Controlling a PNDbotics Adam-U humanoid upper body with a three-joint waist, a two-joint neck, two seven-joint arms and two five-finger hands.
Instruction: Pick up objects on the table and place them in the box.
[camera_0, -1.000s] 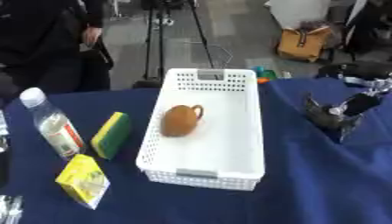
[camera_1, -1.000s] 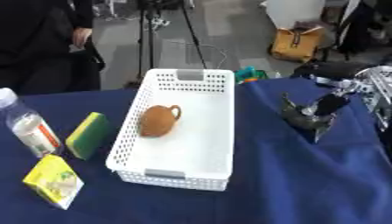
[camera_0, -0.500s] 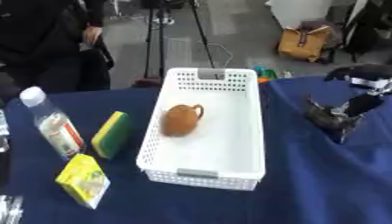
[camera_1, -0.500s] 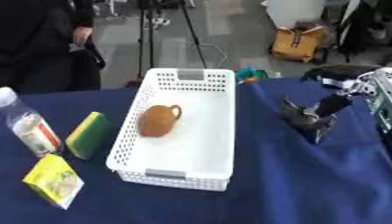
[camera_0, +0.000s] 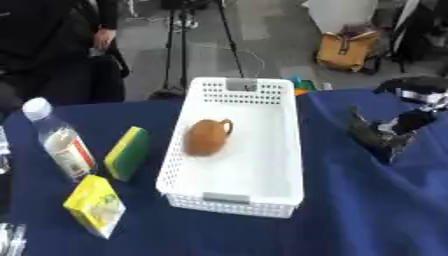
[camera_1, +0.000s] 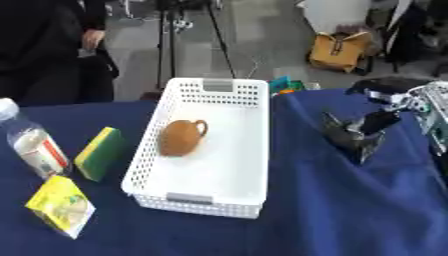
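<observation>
One brown jug (camera_0: 207, 137) lies on side inside white box (camera_0: 280, 165), upper half. Right hand (camera_1: 354, 134) over blue table (camera_0: 367, 210) right of box, well apart from jug, fingers pointing mostly sideways and relaxed, holding nothing. Left of box, untouched: green-yellow sponge (camera_0: 128, 153), plastic bottle (camera_0: 58, 142), yellow carton (camera_0: 94, 205). Left hand partly visible at left edge.

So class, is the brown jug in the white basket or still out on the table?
In: the brown jug lies on its side within the white basket walls.
</observation>
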